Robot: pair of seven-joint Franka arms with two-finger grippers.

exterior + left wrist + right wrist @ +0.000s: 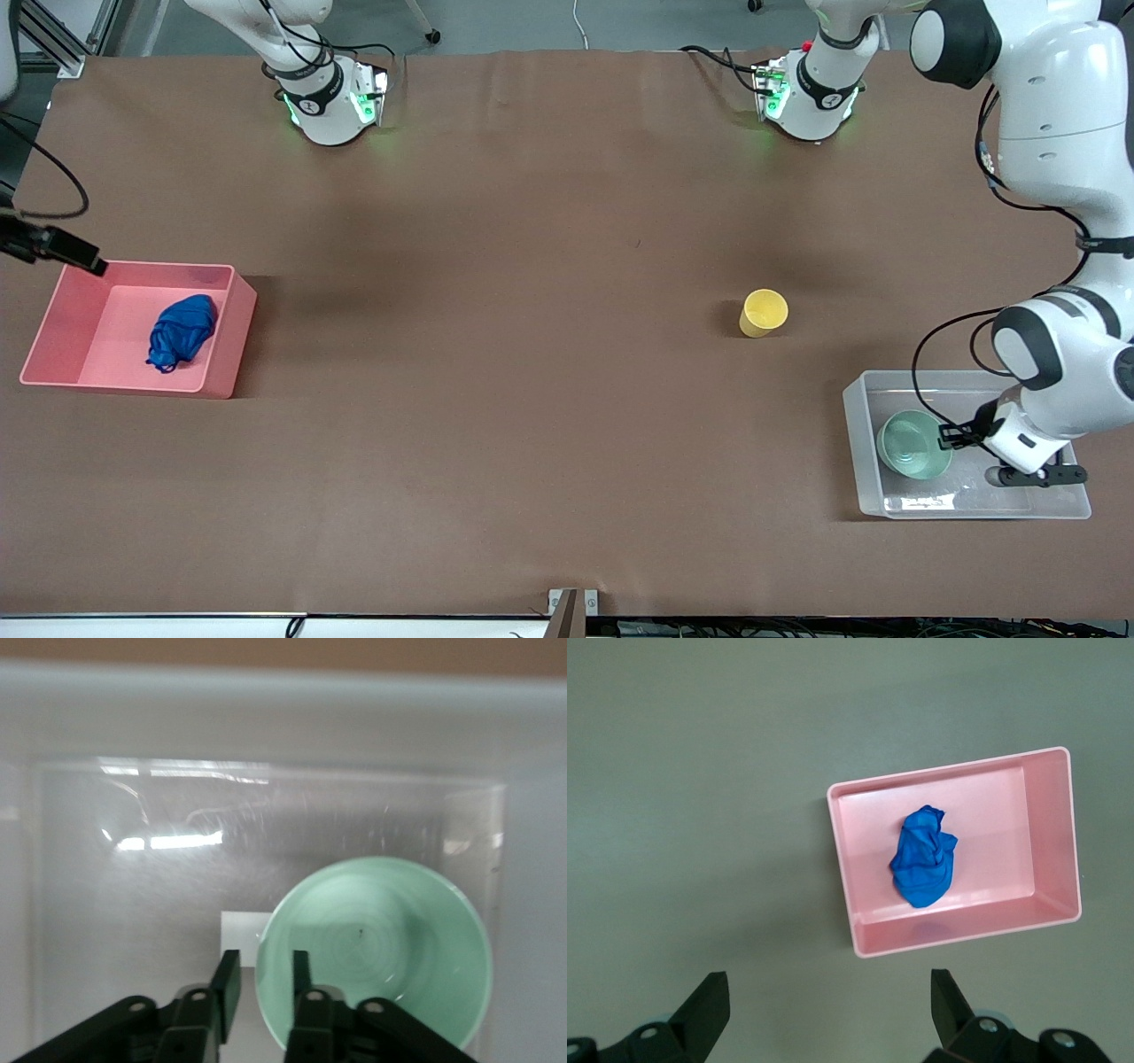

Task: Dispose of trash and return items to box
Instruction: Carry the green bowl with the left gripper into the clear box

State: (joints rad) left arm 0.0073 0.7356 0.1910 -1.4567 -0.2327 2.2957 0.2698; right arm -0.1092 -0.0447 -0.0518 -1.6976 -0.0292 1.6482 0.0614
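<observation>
The mint-green bowl (912, 446) lies in the clear box (856, 425) at the left arm's end of the table. My left gripper (948, 435) is down in the box, open. Its fingers straddle the bowl's rim with a gap on both sides in the left wrist view (263, 979), where the bowl (390, 948) and the box wall (266, 709) also show. The yellow cup (763, 312) sits on the bare table, farther from the front camera than the box. The blue trash wad (182, 330) lies in the pink bin (229, 341). My right gripper (828, 992) is open and empty, high above the table beside that bin.
In the right wrist view the blue wad (924, 859) rests in the middle of the pink bin (957, 935). A white square label (239, 935) shows through the box floor beside the bowl. Brown table (532, 354) lies between bin and box.
</observation>
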